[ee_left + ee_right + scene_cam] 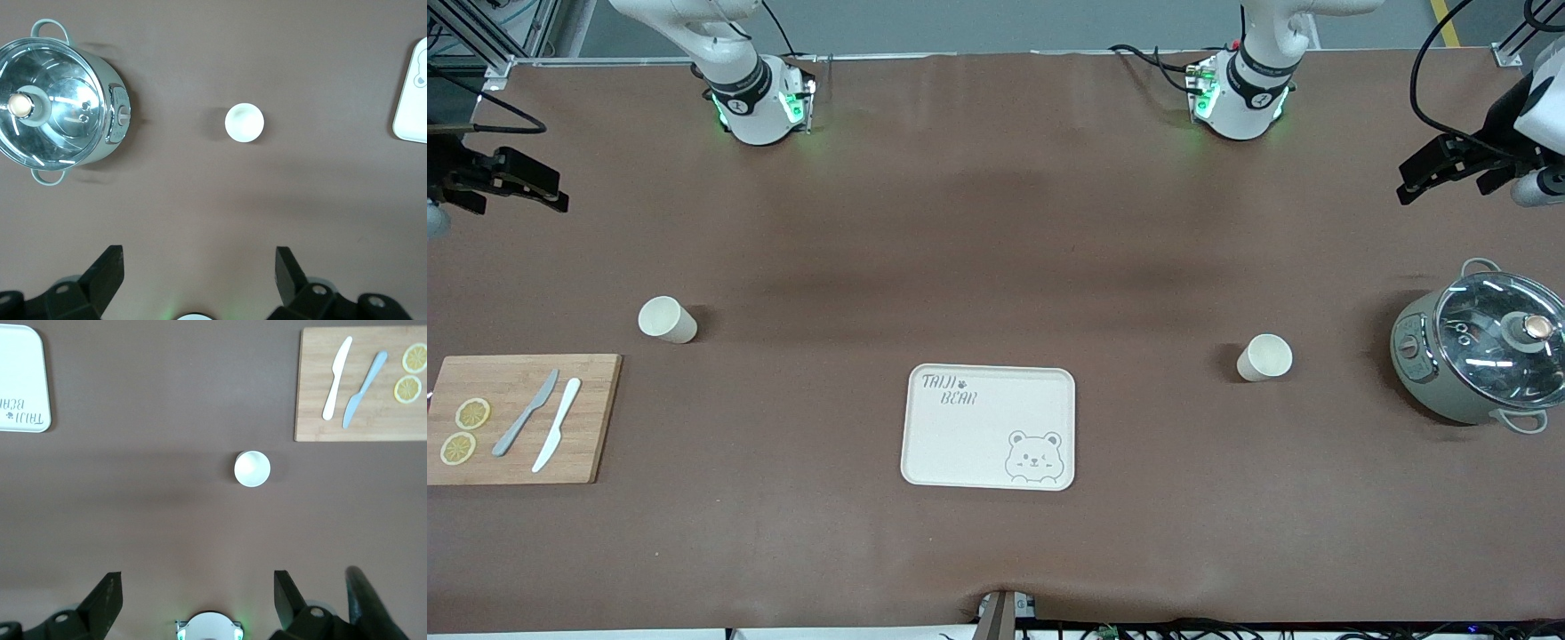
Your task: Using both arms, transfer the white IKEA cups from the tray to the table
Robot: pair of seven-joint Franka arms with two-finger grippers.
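Observation:
Two white IKEA cups stand upright on the brown table. One cup is toward the right arm's end and shows in the right wrist view. The other cup is toward the left arm's end and shows in the left wrist view. My right gripper hangs open and empty high over its end of the table, apart from its cup. My left gripper hangs open and empty high over the other end, apart from its cup.
A cream bear tray lies in the table's middle, nearer the front camera than the cups. A lidded pot stands beside the left arm's cup. A wooden board with knives and lemon slices lies at the right arm's end.

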